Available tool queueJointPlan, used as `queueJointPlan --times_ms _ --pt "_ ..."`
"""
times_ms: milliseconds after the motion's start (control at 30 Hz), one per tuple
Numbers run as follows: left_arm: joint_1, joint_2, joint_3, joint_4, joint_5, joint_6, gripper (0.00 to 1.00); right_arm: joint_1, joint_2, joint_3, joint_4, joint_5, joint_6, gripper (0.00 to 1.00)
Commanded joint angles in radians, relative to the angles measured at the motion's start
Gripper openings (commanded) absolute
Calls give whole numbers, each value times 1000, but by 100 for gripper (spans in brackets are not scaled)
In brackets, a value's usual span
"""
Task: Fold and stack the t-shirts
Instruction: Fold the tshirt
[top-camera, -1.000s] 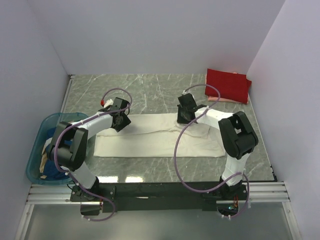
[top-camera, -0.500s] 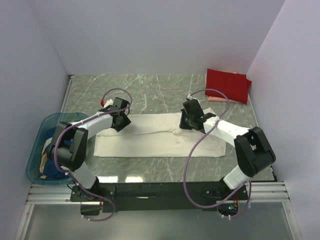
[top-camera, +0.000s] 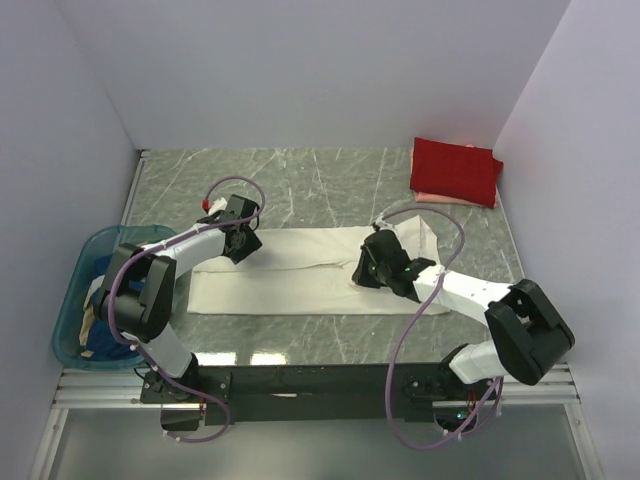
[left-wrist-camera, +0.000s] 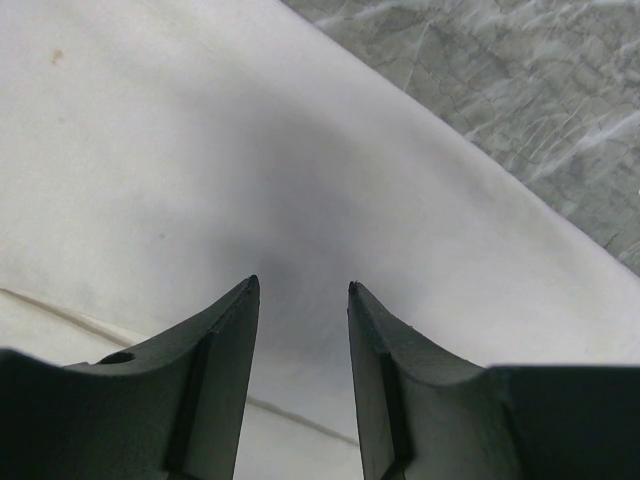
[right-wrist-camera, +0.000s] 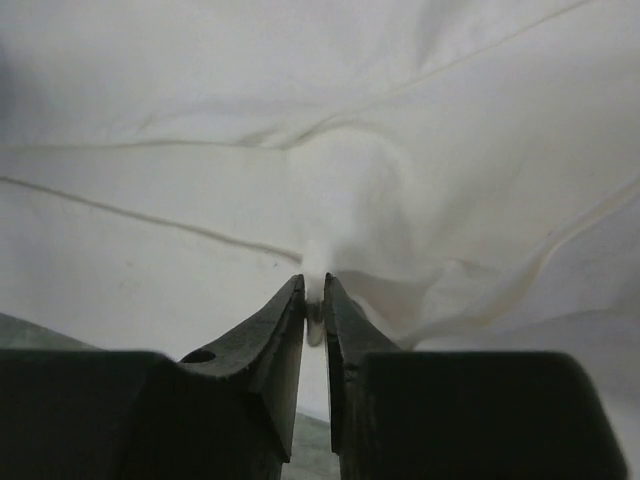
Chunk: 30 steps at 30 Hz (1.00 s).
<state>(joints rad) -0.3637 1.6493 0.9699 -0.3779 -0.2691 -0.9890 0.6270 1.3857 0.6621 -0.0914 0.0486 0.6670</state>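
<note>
Right wrist view shows the right gripper (right-wrist-camera: 314, 288) clamped on the soft cream-white cloth t-shirt (right-wrist-camera: 180, 90), the left gripper (left-wrist-camera: 300, 290) parted, so the fold probably wants carrying low and evenly.

Cream-white t-shirt (top-camera: 290, 275): folded into a long band lying flat across the middle of the table (top-camera: 300, 180). Its right end is raised, wrinkled and doubled back over itself. Red t-shirt (top-camera: 455, 168): folded square at the far right corner, stacked on a folded pale pink t-shirt (top-camera: 428, 197).
</note>
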Motion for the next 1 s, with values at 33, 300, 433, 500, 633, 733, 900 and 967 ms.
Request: queueJointPlan --times_ms 33,300,433,500,633,733,900,967 --pt "-4 -29 15 27 25 50 46 39 -45 -28 90 11 60 25" --pt "-61 -75 61 66 102 147 52 46 -256 -10 -55 91 26 56" --pt "-148 -77 93 74 122 174 52 -1 -355 17 -183 140 -4 57" --pt "-207 -69 107 80 137 179 52 -68 -378 8 -215 137 -30 57" --pt "-314 -2 191 85 140 185 52 -268 -364 1 -212 76 -93 57" --pt "-389 70 278 62 123 191 51 -384 -283 36 -182 24 -142 57" --pt "-488 181 397 25 122 204 50 -412 -96 136 -163 -41 -178 55" --pt "-512 227 440 14 122 210 50 -412 -50 113 -143 -76 -178 52"
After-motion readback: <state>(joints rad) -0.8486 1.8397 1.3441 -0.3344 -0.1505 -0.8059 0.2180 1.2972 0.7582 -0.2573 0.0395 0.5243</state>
